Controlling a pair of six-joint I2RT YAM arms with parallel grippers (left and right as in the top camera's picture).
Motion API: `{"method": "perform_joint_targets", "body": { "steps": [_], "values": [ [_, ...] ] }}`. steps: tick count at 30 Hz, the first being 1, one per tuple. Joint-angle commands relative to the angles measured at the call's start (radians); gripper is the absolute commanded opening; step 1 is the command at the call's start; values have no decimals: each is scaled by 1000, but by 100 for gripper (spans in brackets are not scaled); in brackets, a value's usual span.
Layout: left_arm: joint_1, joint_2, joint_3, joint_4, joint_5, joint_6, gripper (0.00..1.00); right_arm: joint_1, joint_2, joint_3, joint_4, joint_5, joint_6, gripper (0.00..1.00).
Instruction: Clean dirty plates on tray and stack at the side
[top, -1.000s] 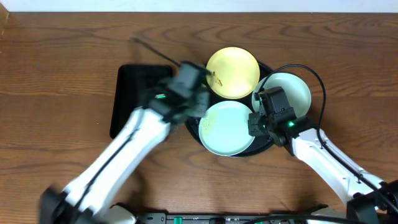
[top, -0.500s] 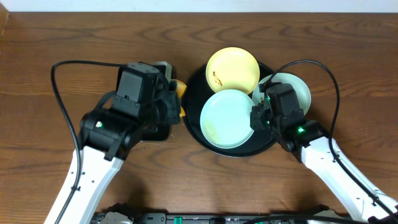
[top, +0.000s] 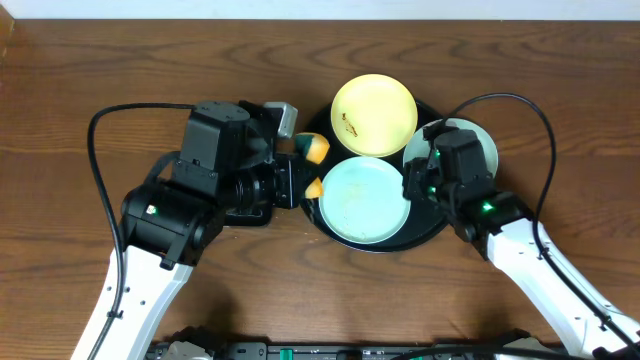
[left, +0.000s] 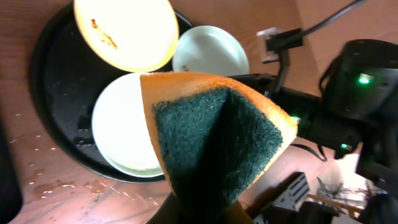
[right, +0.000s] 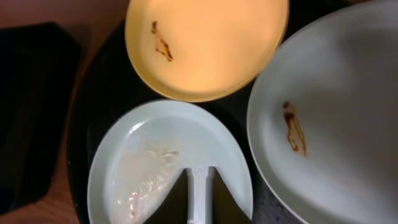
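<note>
Just at right jaws: plate (right: 155, 143) (mint)

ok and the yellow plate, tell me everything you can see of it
The yellow plate is small, round, pale yellow, smooth and glossy, with a shallow raised rim. It sits face up at the far side of the black tray, its far edge seeming to reach past the tray's rim. Brown-orange smudges mark it near its left edge; the rest looks clean. Its near edge comes close to the front mint plate and the right mint plate; contact is unclear. No end effector touches it.
</note>
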Motion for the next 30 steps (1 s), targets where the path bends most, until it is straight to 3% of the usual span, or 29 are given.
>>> {"method": "perform_joint_targets", "body": {
  "steps": [1,10,30],
  "values": [
    [4,11,15,6,43,23,8,-19,-13,21,-40,-10,-21,23],
    [3,99,2,14,43,44,8,-26,48,15,-180,-19,-20,22],
    [3,144,2,13,16,81,8,-11,289,1,-109,-18,-19,19]
  ]
}}
